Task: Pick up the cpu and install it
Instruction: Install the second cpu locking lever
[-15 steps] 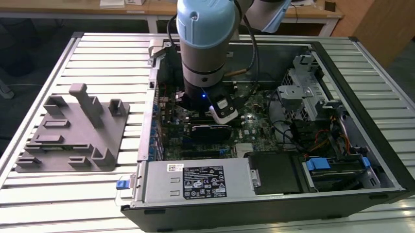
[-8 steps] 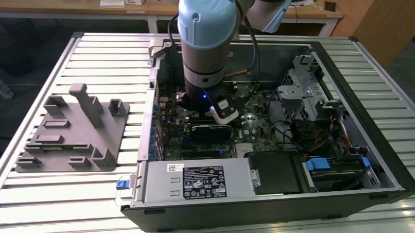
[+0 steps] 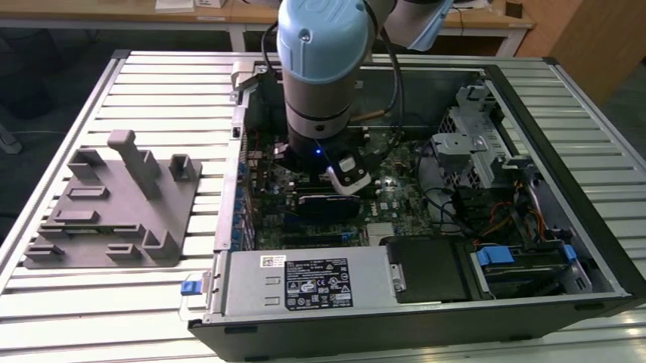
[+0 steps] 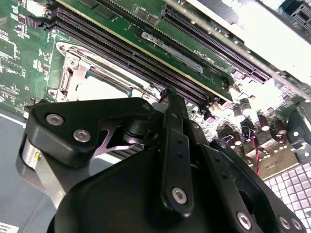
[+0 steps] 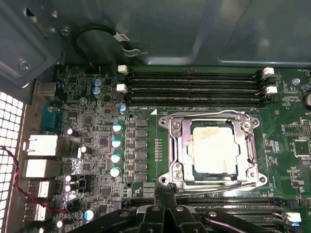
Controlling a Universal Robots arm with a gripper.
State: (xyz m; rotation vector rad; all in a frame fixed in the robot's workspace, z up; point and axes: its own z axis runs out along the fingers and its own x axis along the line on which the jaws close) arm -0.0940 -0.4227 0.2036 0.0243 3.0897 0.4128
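A white-and-black printed label (image 3: 315, 283) covers the power supply (image 3: 302, 281) at the case's near edge; its small print cannot be read.

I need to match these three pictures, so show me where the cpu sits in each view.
Exterior view: I cannot make the cpu out; the arm stands over the motherboard inside the open computer case.
First wrist view: the cpu lies in the metal socket frame, beside the memory slots.
Second wrist view: a pale corner of it shows beyond the gripper.
Shared landmark: the memory slots.
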